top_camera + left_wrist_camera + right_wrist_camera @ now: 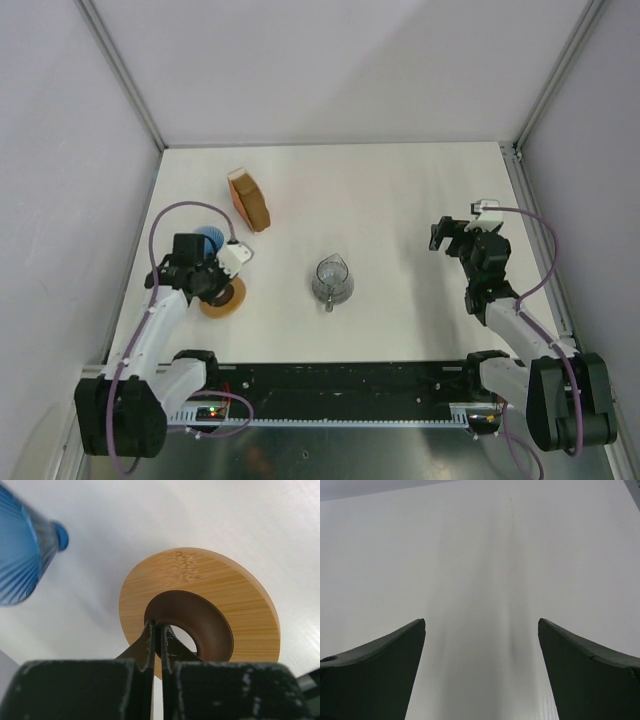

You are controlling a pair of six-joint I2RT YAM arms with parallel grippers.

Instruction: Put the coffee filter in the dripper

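No loose coffee filter can be made out in any view; the dripper sits left of the glass jug, no paper seen in it, apart from its ring collar.

Left end effector: fingers pressed together on the collar's inner rim.

Judged step: dripper preparation, filter placement not begun; next move calls for seating the collar squarely, then fetching a filter.

Jug appears empty; orange-brown packet, beyond-left of jug, contents unseen.

Right end effector, right of jug: spread wide, holding nothing, above the surface.

The right claw holds its dark fingers wide apart over the white table
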